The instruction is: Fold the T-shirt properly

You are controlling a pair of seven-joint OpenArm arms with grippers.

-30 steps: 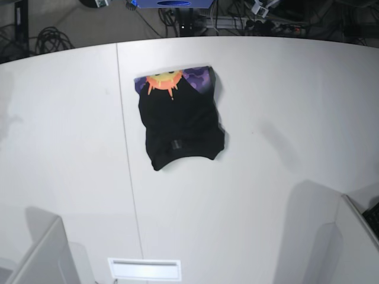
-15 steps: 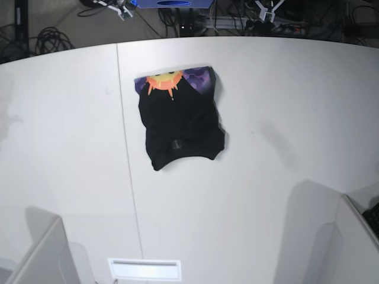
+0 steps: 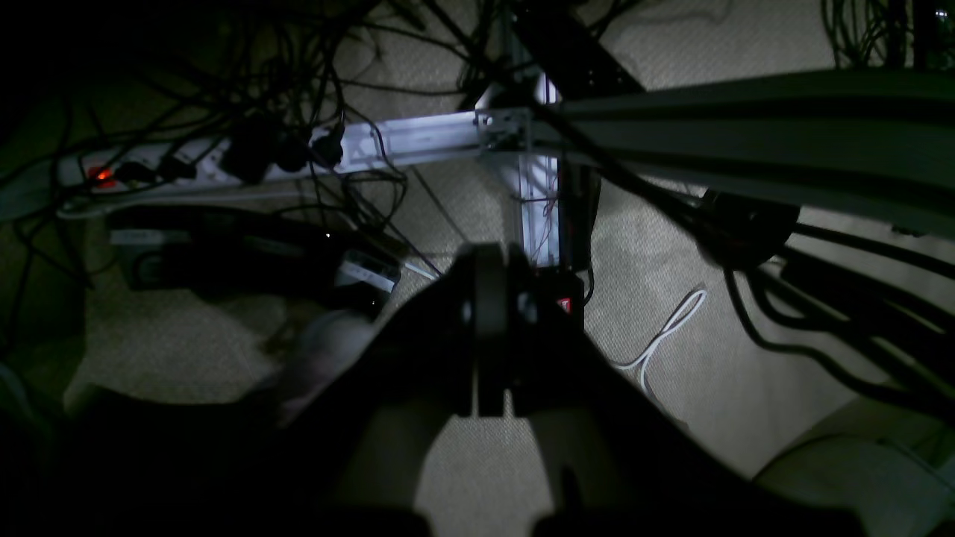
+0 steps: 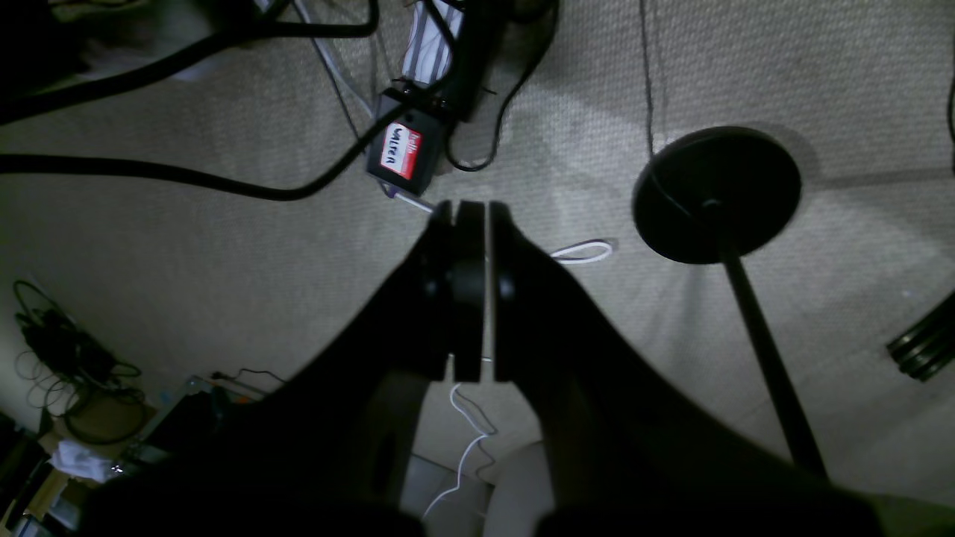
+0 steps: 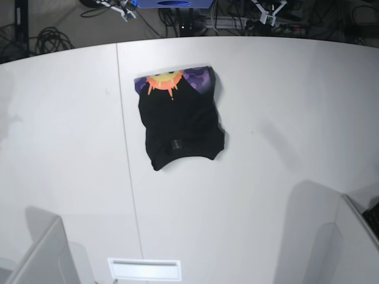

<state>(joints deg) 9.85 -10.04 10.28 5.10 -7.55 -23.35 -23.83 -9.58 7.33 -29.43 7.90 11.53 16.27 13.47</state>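
Observation:
The T-shirt (image 5: 180,121) lies folded into a small black packet on the white table (image 5: 284,106), just right of the table seam. A strip of purple print with the orange sun (image 5: 164,80) shows at its far edge. Neither gripper touches it. My left gripper (image 3: 492,328) is shut and empty, hanging over the carpeted floor beyond the table's far edge; it shows in the base view (image 5: 265,10) at the top. My right gripper (image 4: 470,291) is shut and empty, also over the floor, and shows at the top of the base view (image 5: 121,8).
Cables, a power strip (image 3: 186,160) and an aluminium frame (image 3: 515,142) lie under the left gripper. A black round stand base (image 4: 716,194) and a labelled adapter (image 4: 403,153) lie under the right one. Grey panels (image 5: 35,254) stand at the table's front corners.
The T-shirt has not moved. Both gripper tips have shifted a little behind the table's far edge; the one on the base view's left came into view there.

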